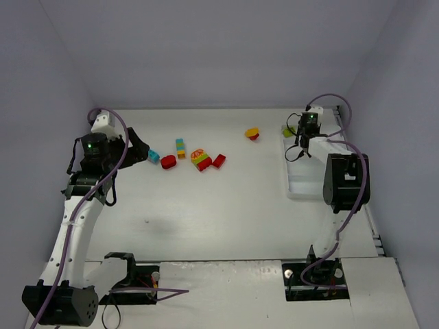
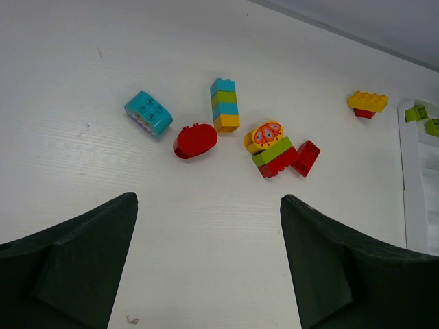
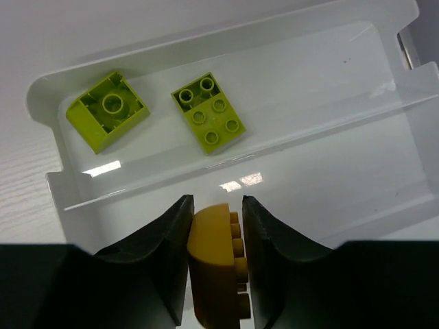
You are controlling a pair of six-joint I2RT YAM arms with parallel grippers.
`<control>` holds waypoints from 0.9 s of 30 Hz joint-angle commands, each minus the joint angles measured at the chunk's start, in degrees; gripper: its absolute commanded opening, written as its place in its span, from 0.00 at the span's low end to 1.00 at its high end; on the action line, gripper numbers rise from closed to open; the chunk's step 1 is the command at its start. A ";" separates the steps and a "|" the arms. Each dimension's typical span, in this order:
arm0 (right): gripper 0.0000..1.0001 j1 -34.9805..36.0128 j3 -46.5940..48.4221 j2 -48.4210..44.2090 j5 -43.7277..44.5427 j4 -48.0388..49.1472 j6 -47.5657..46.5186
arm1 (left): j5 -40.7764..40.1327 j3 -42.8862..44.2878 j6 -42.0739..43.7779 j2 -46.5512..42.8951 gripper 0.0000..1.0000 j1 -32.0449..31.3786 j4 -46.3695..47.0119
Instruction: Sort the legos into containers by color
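My right gripper (image 3: 216, 204) is shut on a yellow-orange brick (image 3: 214, 269) and holds it over the second compartment of the white tray (image 3: 322, 157). Two lime green bricks (image 3: 108, 111) (image 3: 209, 112) lie in the tray's far compartment. My left gripper (image 2: 209, 202) is open and empty above the table, short of the loose bricks. These are a cyan brick (image 2: 147, 112), a red rounded brick (image 2: 195, 140), a cyan-green-yellow stack (image 2: 225, 104), an orange-green-red stack (image 2: 271, 147), a red brick (image 2: 306, 157) and a yellow-on-red brick (image 2: 367, 103).
In the top view the tray (image 1: 302, 184) lies at the right, under the right arm (image 1: 346, 179). The loose bricks sit in a row at mid-table (image 1: 201, 160), with the left gripper (image 1: 140, 149) just left of them. White walls enclose the table.
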 commanded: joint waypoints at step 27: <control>0.87 21.95 -1.45 -8.53 -31.89 1.15 -11.67 | 0.33 1.74 -0.10 -0.55 0.78 -0.33 2.92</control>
